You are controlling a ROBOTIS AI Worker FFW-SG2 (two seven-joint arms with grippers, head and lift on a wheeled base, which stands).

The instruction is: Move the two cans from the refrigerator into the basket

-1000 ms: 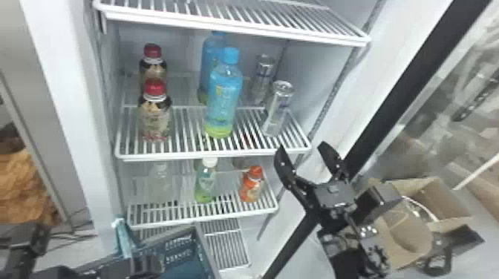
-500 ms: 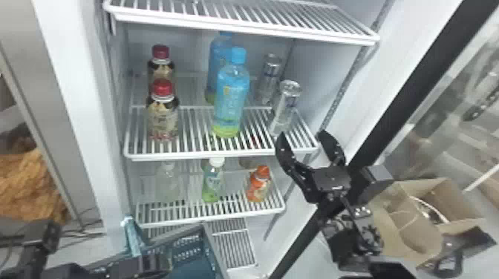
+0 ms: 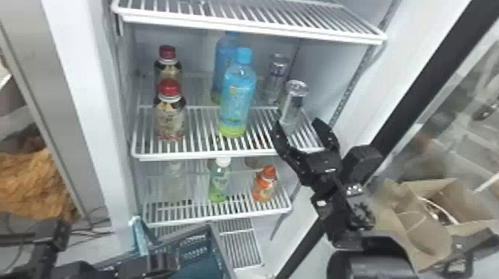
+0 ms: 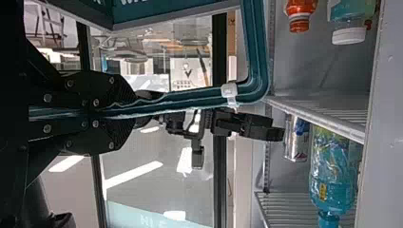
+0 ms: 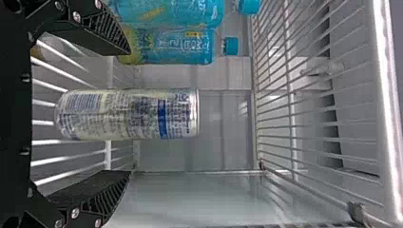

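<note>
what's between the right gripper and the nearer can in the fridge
Nothing: in the right wrist view, the stretch from the open right gripper to the nearer can is bare.

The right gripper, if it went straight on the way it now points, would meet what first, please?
Probably the front silver can, standing in line with the open right gripper, though the depth is hard to judge.

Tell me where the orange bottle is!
In the head view, the orange bottle stands on the shelf below the cans, right of the small green bottle.
</note>
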